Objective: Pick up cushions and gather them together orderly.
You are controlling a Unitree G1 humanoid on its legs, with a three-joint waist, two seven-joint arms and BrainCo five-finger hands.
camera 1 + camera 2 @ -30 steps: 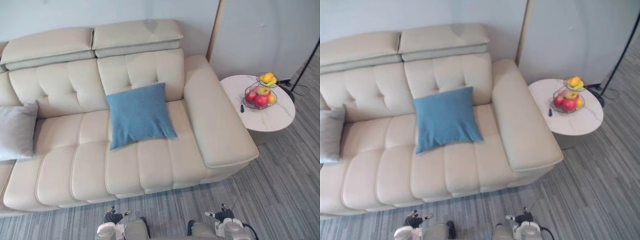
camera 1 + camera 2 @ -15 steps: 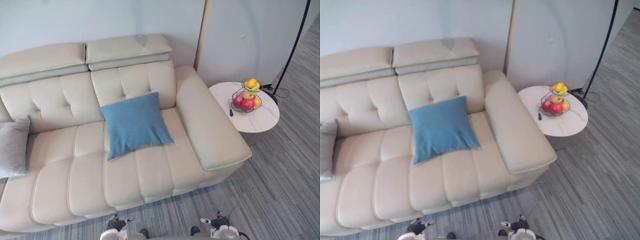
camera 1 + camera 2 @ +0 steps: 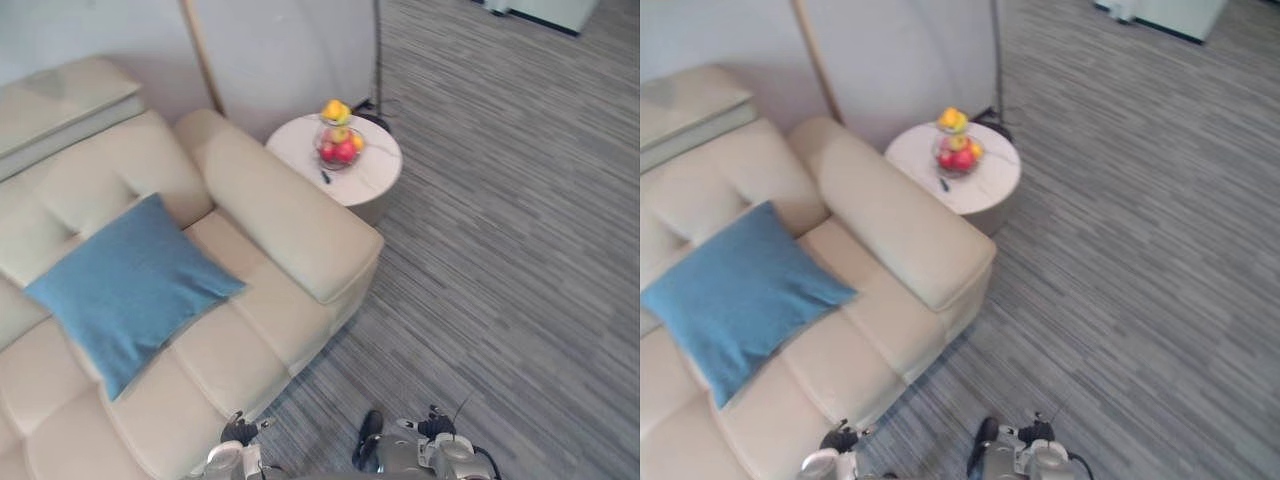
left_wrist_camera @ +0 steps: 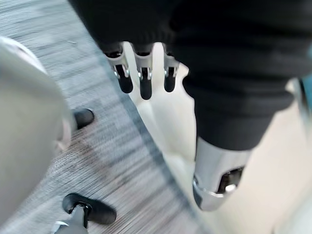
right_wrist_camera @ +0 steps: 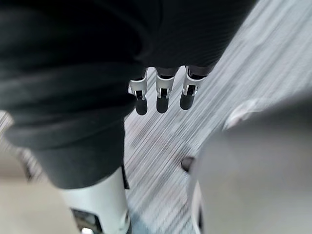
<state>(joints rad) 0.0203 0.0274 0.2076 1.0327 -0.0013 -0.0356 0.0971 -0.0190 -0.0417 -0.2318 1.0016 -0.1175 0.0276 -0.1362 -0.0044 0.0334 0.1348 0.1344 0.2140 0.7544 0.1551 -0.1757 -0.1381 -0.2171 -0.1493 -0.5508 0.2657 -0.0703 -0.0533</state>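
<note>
- Left eye view: 1 blue square fabric cushion (image 3: 130, 285) lies flat on the seat of the cream leather sofa (image 3: 285, 225). One of its corners reaches up against the tufted backrest. It is near the broad armrest but not touching it.
- Left eye view: 1 round white stone-look side table (image 3: 378, 178) stands just beside the far end of that armrest. On it stands 1 wire fruit basket (image 3: 338, 140) with red apples below and yellow fruit above. 1 small dark item (image 3: 324, 177) lies just beside the basket, too small to identify.
- Left eye view: grey striped carpet (image 3: 500, 250) covers the floor to the right of the sofa and table.
- Right eye view: same cushion, sofa, table and basket. 1 thin black floor-lamp pole (image 3: 994, 50) rises behind the table. 1 light wooden strip (image 3: 813, 60) runs up the pale wall behind the armrest.
- Left wrist view: left hand (image 4: 142, 80) hangs with its fingers straight and side by side. The thumb is set apart, and nothing is between it and the fingers. Cream sofa leather and carpet lie past the fingertips.
- Right wrist view: right hand (image 5: 161, 95) hangs over the carpet. Its fingers are straight and close together in a row, grasping nothing.
</note>
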